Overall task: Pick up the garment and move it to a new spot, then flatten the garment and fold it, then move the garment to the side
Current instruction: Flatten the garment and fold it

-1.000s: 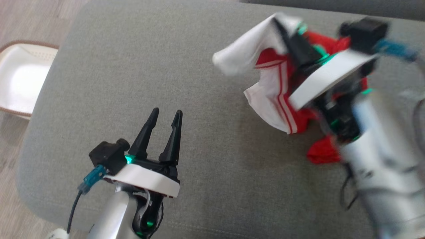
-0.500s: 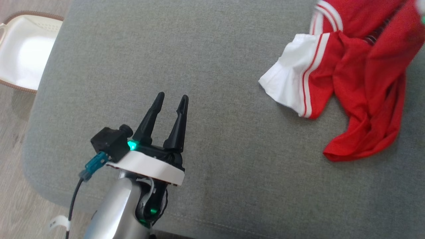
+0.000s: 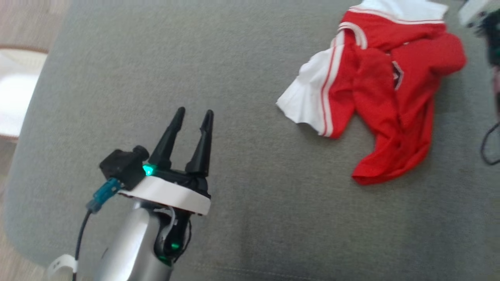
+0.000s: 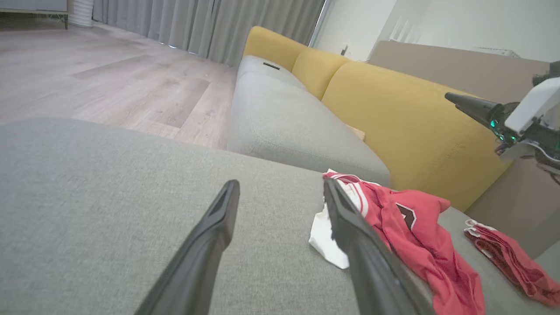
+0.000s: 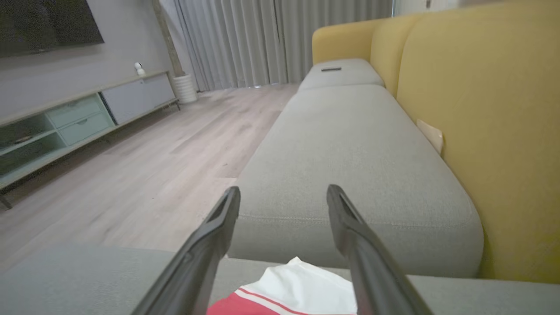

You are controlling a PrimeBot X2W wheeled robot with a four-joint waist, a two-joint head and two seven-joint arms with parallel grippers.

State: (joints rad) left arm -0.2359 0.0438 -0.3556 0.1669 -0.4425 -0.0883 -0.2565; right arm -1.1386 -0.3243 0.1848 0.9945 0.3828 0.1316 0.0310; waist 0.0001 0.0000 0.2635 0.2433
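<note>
**Two open grippers, garment [image 3: 375, 89] loose on the grey cushion [image 3: 242, 70]**

From my head, I saw my left gripper [image 3: 194, 112] hovering at the lower left over bare cushion. Its fingers were spread with nothing between them, and it was well apart from the garment. The red and white garment lay crumpled at the upper right, with its white edge turned toward that gripper. A blurred part of my right arm showed at the right edge.

From my left wrist, only bare cushion lay between my two fingers. The garment sat behind the right-hand finger in that view, on the cushion in front of the yellow sofa back [image 4: 393, 113]. A second red cloth [image 4: 512, 258] lay apart from it, further right. My right gripper [image 4: 455, 99] hung in the air above the garment and did not touch it.

From my right wrist, my right gripper's fingers [image 5: 218, 227] stood wide apart and held nothing. The garment's white and red edge showed low between them, on the cushion below. Beyond it ran the long grey sofa seat [image 5: 350, 144].
</note>
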